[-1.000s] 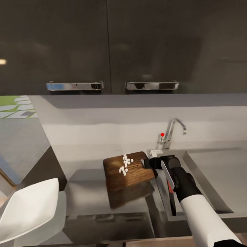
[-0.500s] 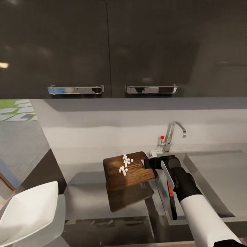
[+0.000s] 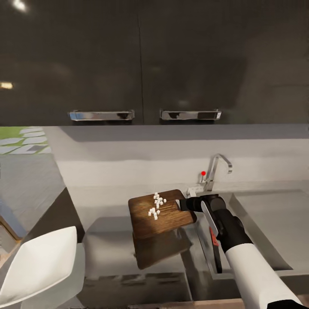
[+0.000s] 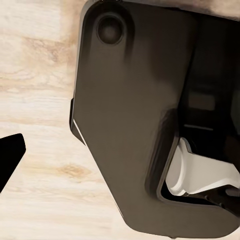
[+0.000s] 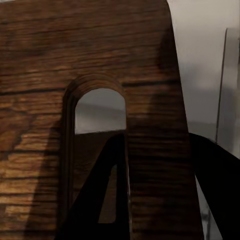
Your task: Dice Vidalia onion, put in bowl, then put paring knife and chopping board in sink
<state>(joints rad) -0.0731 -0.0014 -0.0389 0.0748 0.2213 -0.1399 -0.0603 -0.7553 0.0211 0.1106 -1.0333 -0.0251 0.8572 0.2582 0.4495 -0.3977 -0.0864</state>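
Grey surface below dark cabinets. Sink right; paring knife inside. White bowl lower left. Right hand pinching raised chopping board, diced onion aboard. Left hand's state: cannot tell.

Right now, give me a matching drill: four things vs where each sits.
Things:
1. diced onion
2. chopping board
3. paring knife
4. bowl

Places:
A. in the sink basin, near its left wall
B. lower left of the head view, nearest the robot
C. lifted off the countertop, gripped by the right gripper
D. scattered on the board's top face

Pairs: 1-D, 2-C, 3-A, 4-B
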